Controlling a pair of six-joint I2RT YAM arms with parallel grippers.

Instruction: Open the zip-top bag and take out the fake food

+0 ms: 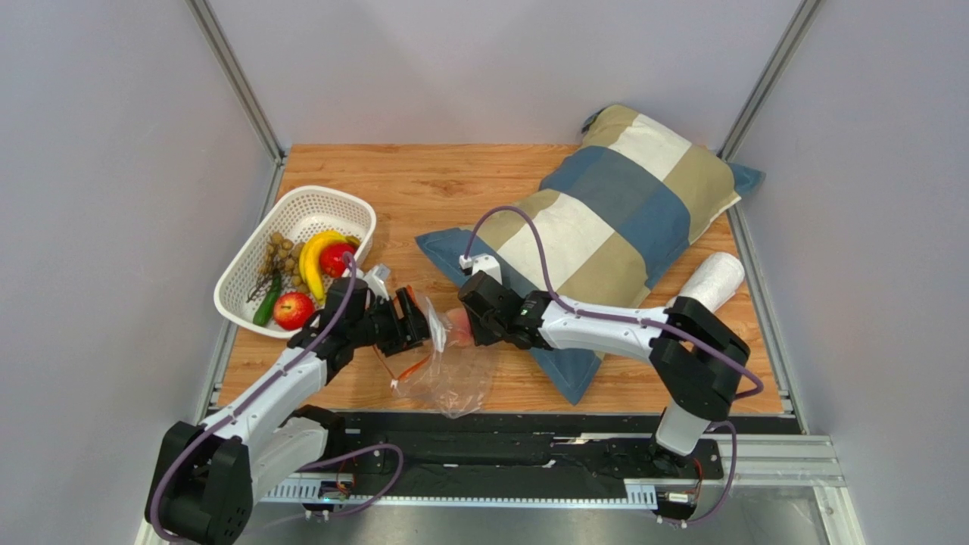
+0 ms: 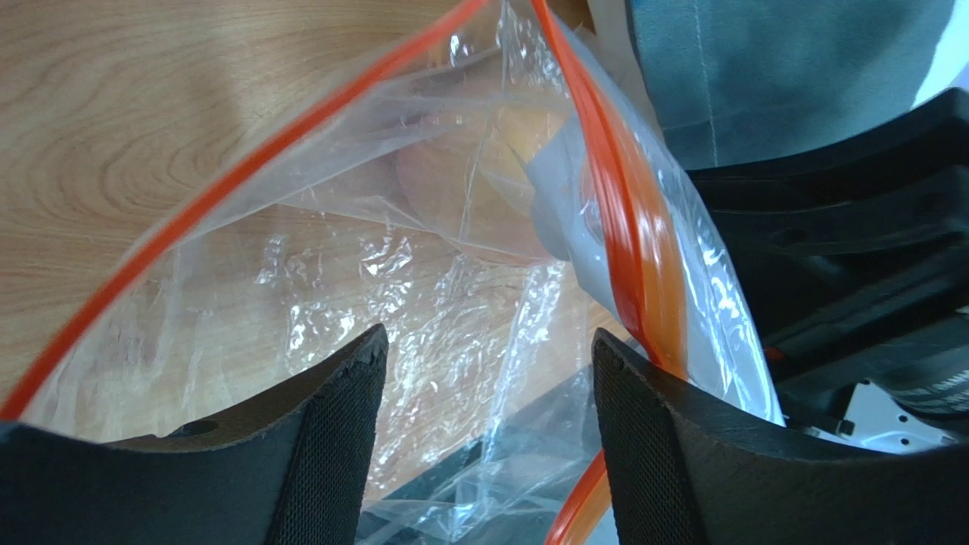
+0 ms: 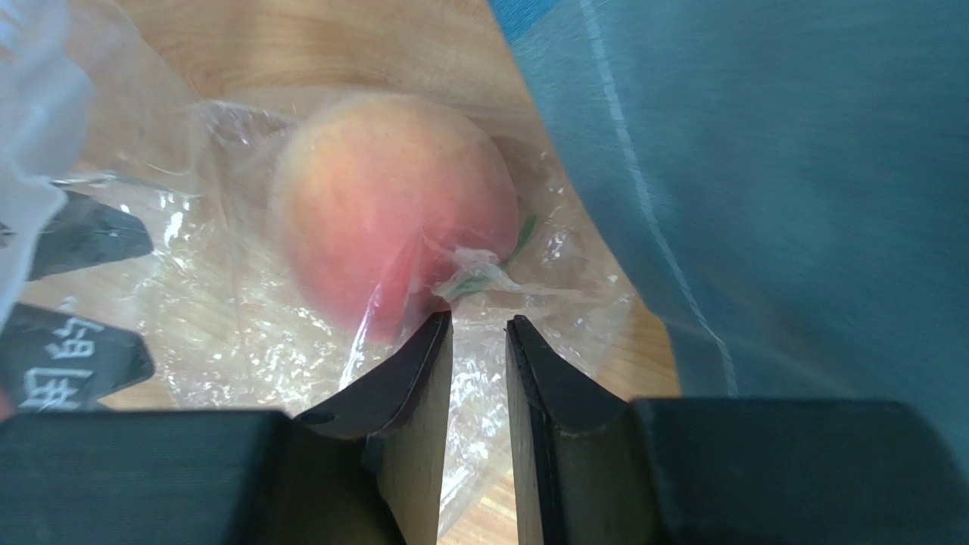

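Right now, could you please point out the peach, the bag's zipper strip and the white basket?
peach (image 3: 392,210): right wrist view, middle of its skin, seen through the plastic.
zipper strip (image 2: 629,227): left wrist view, mid-length of the orange band.
white basket (image 1: 298,210): top external view, bare mesh at its far end.

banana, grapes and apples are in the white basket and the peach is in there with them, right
Not quite: the banana, grapes and apples are in the white basket, but the peach is inside the zip-top bag, just ahead of the right pincer. The right wrist view shows it.
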